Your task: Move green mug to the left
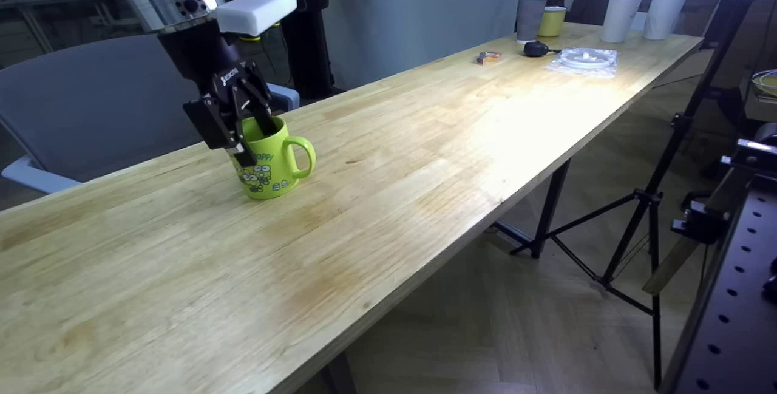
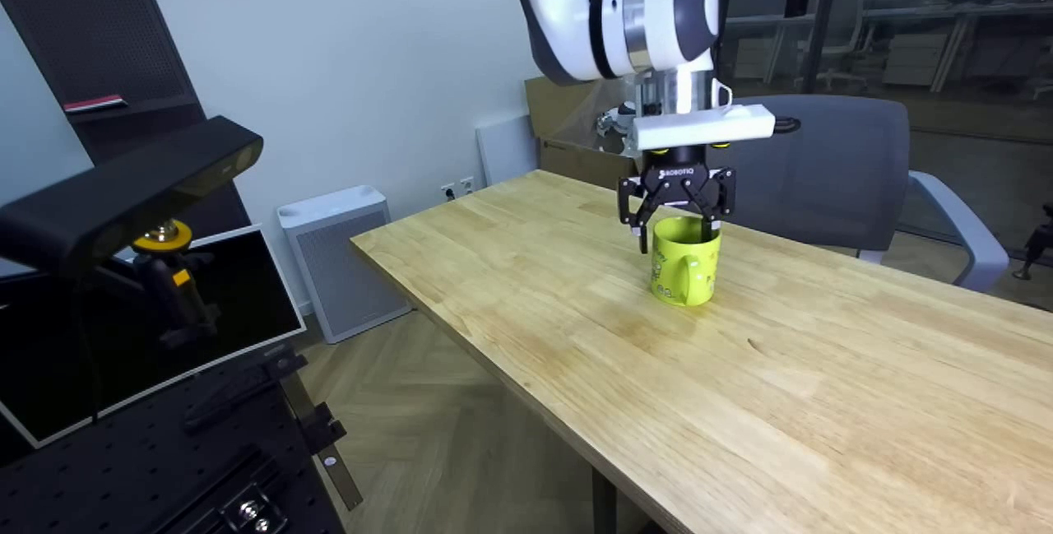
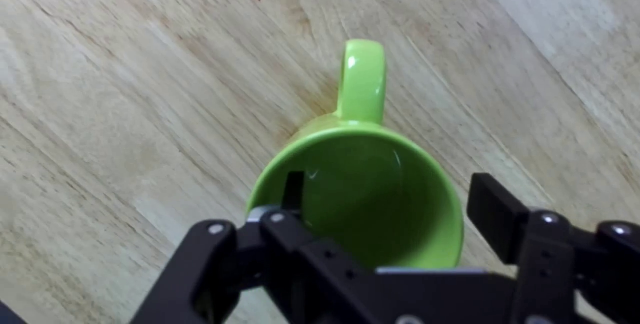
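The green mug [image 1: 271,169] stands upright on the wooden table under my gripper, a dark print on its side. It also shows in an exterior view [image 2: 670,275], with its handle facing that camera. In the wrist view I look down into the mug [image 3: 370,184], its handle pointing to the top of the picture. My gripper [image 3: 389,196] is open around one wall of the mug. Its left finger reaches inside the mug and its right finger is outside, with a gap to the rim. The gripper shows in both exterior views too [image 1: 257,144] [image 2: 676,238].
The long wooden table [image 1: 388,200] carries a grey cup [image 1: 531,17], a yellowish cup [image 1: 551,22], white cups [image 1: 620,17], a black object [image 1: 535,49] and a plastic-wrapped disc [image 1: 586,60] at its far end. A grey chair [image 2: 814,164] stands at the table's edge behind the mug.
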Controlling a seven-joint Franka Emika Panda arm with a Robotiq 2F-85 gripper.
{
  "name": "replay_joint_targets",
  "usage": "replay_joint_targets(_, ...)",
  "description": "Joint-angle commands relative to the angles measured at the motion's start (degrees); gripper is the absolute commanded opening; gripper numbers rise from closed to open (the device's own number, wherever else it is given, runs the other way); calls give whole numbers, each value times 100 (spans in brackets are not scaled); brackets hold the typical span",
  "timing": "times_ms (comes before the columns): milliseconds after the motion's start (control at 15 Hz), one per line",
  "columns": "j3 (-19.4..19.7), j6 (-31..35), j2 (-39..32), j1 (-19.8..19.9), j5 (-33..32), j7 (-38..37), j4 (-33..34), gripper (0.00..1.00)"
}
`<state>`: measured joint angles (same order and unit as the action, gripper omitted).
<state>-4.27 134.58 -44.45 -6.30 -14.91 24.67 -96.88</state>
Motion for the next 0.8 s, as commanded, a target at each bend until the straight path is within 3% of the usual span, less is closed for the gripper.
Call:
replay_joint_targets(0,47,-325,212,-79,-98,-289,234,100)
replay_joint_targets(600,11,-1225,723,18,41,-283,853,100)
replay_joint_targets(733,-31,-1072,698,45,-2,-172,780,100)
